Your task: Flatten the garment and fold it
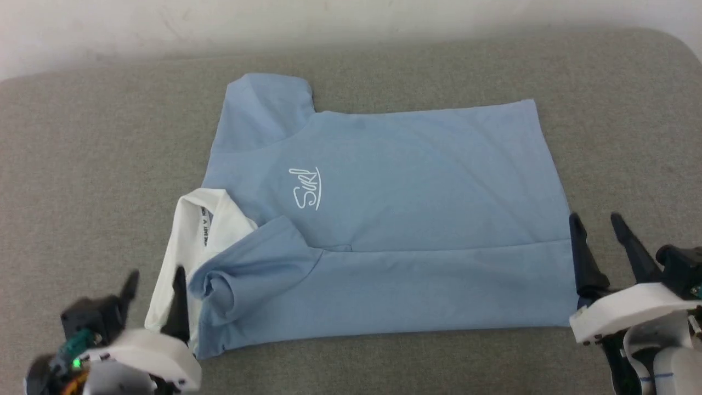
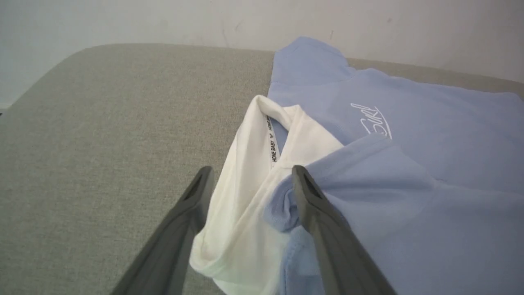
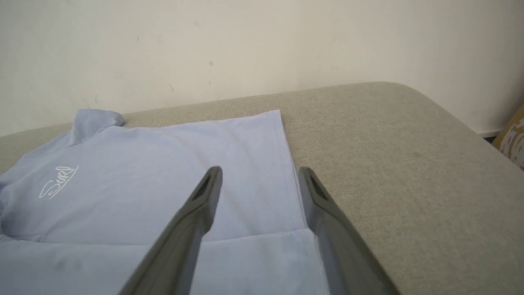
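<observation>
The garment (image 1: 411, 181), a light blue polo shirt, lies sideways on the grey surface, collar to the left and hem to the right. Its near long edge is folded over the body, with the near sleeve (image 1: 247, 269) bunched on top. White script (image 1: 306, 189) shows on the chest. The white collar (image 1: 192, 241) spreads out at the left. My left gripper (image 1: 156, 272) is open at the collar; in the left wrist view the collar (image 2: 249, 164) lies between its spread fingers (image 2: 192, 205). My right gripper (image 1: 594, 217) is open at the hem, straddling the hem's edge (image 3: 294, 192).
The grey padded surface (image 1: 98, 164) reaches past the shirt on all sides, with rounded far corners. A pale wall (image 1: 329, 22) runs behind it. A patterned object (image 3: 513, 139) shows beyond the surface's right edge in the right wrist view.
</observation>
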{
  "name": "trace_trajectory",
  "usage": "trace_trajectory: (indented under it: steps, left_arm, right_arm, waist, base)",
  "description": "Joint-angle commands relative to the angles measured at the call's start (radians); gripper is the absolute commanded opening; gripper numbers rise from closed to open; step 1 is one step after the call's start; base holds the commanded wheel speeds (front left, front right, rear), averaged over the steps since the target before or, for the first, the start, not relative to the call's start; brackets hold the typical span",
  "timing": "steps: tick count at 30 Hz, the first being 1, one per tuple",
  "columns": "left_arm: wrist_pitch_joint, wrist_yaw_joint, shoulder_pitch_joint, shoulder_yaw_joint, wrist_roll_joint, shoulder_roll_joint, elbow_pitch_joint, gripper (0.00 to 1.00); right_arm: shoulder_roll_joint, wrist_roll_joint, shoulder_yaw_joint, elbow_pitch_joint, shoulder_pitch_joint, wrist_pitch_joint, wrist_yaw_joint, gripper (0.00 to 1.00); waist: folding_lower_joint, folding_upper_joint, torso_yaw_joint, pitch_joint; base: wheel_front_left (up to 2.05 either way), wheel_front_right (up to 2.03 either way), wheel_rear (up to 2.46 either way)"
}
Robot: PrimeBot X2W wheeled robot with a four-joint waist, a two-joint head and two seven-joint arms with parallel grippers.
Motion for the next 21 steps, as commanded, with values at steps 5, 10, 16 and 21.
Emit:
trace_trajectory:
  steps: [5, 10, 16, 21]
  left_arm:
    - [-0.094, -0.060, -0.219, 0.004, 0.085, 0.052, 0.000, 1.00]
    - [-0.057, -0.174, -0.478, -0.021, 0.081, 0.086, 0.101, 1.00]
    - [0.095, -0.291, -0.781, -0.036, 0.036, 0.124, 0.268, 1.00]
    - [0.238, -0.324, -0.943, -0.045, 0.010, 0.141, 0.371, 1.00]
  right_arm:
    - [-0.033, -0.017, 0.056, -0.033, -0.071, -0.140, -0.002, 1.00]
    - [-0.066, -0.017, 0.095, -0.045, -0.129, -0.171, -0.002, 1.00]
    - [-0.073, -0.005, 0.136, -0.088, -0.208, -0.161, -0.002, 1.00]
    - [-0.067, 0.006, 0.155, -0.113, -0.252, -0.157, -0.002, 1.00]
  waist:
    - [0.0000, 0.0000, -0.022, 0.081]
    - [0.0000, 0.0000, -0.040, 0.175]
    - [0.0000, 0.0000, -0.083, 0.297]
    - [0.0000, 0.0000, -0.118, 0.371]
  base:
    - [0.00, 0.00, 0.00]
    - [0.00, 0.00, 0.00]
    - [0.00, 0.00, 0.00]
    - [0.00, 0.00, 0.00]
